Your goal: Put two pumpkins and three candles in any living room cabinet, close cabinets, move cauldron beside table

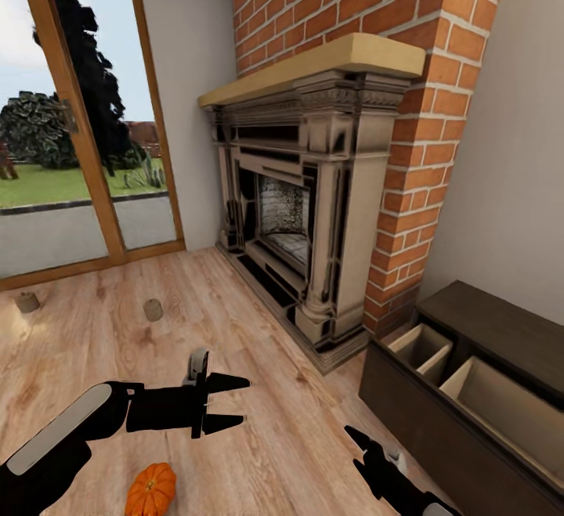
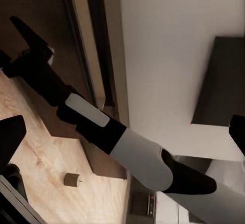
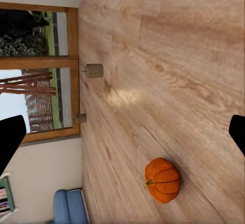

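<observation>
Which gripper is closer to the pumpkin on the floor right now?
Left. The left gripper hangs just above and slightly beyond the pumpkin, jaws open. The right gripper sits well off to the pumpkin's right, near the cabinet.

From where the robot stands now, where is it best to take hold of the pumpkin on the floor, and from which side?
Probably from above, fingers closing across the round ribbed body of the pumpkin below its stem. It sits on the bare wood floor, close to the open left gripper.
</observation>
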Motion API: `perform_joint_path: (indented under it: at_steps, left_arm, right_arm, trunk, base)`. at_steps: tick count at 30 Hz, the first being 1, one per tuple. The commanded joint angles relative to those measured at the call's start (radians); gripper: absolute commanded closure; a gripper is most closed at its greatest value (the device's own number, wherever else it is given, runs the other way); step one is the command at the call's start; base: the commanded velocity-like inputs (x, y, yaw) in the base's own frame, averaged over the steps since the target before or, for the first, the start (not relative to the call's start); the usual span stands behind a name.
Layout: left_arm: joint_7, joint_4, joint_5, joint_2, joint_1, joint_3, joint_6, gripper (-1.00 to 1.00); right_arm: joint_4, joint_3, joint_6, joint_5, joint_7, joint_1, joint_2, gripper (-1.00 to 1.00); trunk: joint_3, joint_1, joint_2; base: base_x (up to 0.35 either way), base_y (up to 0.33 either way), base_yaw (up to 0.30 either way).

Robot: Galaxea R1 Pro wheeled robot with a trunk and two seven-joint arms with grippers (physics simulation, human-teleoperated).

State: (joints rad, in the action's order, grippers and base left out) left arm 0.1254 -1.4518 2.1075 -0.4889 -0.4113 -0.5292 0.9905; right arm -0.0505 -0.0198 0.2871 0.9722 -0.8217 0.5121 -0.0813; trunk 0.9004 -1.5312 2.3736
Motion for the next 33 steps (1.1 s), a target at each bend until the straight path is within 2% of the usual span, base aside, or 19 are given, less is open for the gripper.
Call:
perform_joint_path:
  at_steps: [1, 10, 22, 33]
  left_arm:
    - [0.009, 0.004, 0.011, 0.000, -0.001, -0.002, 0.000, -1.00]
    - [0.008, 0.012, 0.011, 0.000, -0.001, -0.004, 0.000, -1.00]
    - [0.008, 0.030, 0.010, 0.000, -0.001, -0.005, 0.000, -1.00]
    - [0.008, 0.036, 0.009, 0.000, -0.001, -0.005, 0.000, -1.00]
  right_arm:
    - [0.000, -0.002, 0.009, 0.005, -0.002, 0.000, -0.001, -1.00]
    - [0.000, -0.002, 0.009, 0.005, -0.002, 0.000, -0.001, -1.00]
    - [0.000, -0.002, 0.006, 0.005, -0.002, 0.000, -0.001, -1.00]
    - [0.000, -0.002, -0.004, 0.005, -0.002, 0.000, 0.000, -1.00]
  trunk:
    - [0.001, 0.000, 0.000]
    - [0.001, 0.000, 0.000]
    - [0.001, 0.000, 0.000]
    - [-0.033, 0.042, -0.077]
  base:
    - [0.000, 0.000, 0.292]
    - [0.000, 0.000, 0.268]
    - [0.000, 0.000, 0.056]
    - [0.000, 0.000, 0.270]
